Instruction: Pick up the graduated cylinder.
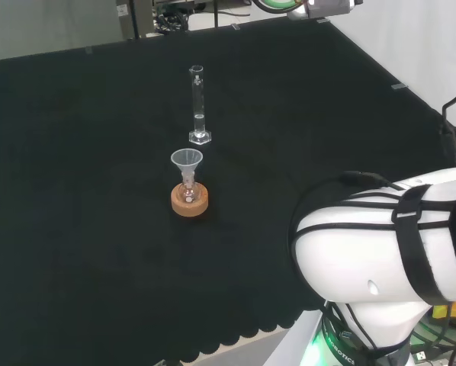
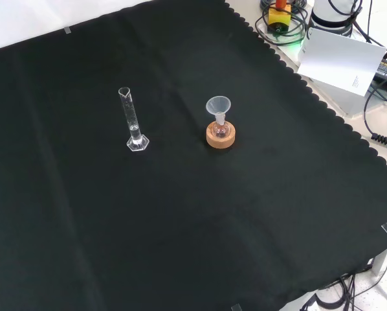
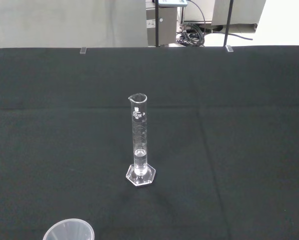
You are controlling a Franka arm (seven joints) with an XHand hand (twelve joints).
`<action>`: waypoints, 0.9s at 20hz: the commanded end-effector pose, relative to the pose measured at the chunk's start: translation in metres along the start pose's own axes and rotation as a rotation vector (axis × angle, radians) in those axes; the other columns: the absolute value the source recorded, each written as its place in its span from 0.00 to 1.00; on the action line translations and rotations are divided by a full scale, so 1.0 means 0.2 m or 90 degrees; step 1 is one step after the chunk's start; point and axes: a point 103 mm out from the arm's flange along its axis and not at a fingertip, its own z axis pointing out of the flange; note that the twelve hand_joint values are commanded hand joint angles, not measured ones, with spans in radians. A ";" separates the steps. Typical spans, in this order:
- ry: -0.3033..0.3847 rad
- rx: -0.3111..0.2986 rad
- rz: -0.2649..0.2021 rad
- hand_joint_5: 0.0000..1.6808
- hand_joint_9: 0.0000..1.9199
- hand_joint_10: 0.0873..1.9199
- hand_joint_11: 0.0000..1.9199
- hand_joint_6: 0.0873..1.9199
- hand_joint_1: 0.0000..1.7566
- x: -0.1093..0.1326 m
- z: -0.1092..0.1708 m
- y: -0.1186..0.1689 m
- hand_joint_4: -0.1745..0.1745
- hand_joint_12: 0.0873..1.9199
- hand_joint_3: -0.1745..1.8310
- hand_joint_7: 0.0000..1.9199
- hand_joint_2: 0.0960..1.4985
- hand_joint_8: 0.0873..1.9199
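The graduated cylinder [image 1: 198, 107] is being seen upright on its hexagonal foot on the black cloth [image 1: 75, 191], untouched, with a little clear liquid at its bottom. Just nearer in the head view, a small flask [image 1: 187, 191] carrying a plastic funnel [image 1: 187, 161] is being held in a cork ring [image 1: 190, 201]. The state of the hand's fingers cannot be told.

There is legible print on the cylinder [image 3: 138, 142].

Black cloth [image 2: 180, 246] with a scalloped edge covers the bench; a pale wall [image 3: 64, 22] stands behind.
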 end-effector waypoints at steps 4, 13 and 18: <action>-0.007 -0.009 0.000 0.08 0.05 0.32 0.00 0.00 0.07 0.00 0.01 0.00 0.48 0.67 0.29 0.00 0.79 0.16; -0.003 0.004 0.011 0.09 0.05 0.32 0.00 0.00 0.07 -0.01 0.05 0.08 0.48 0.68 0.27 0.00 0.80 0.16; 0.017 0.009 0.025 0.09 0.05 0.32 0.00 0.00 0.08 -0.04 0.16 0.17 0.48 0.68 0.27 0.00 0.81 0.16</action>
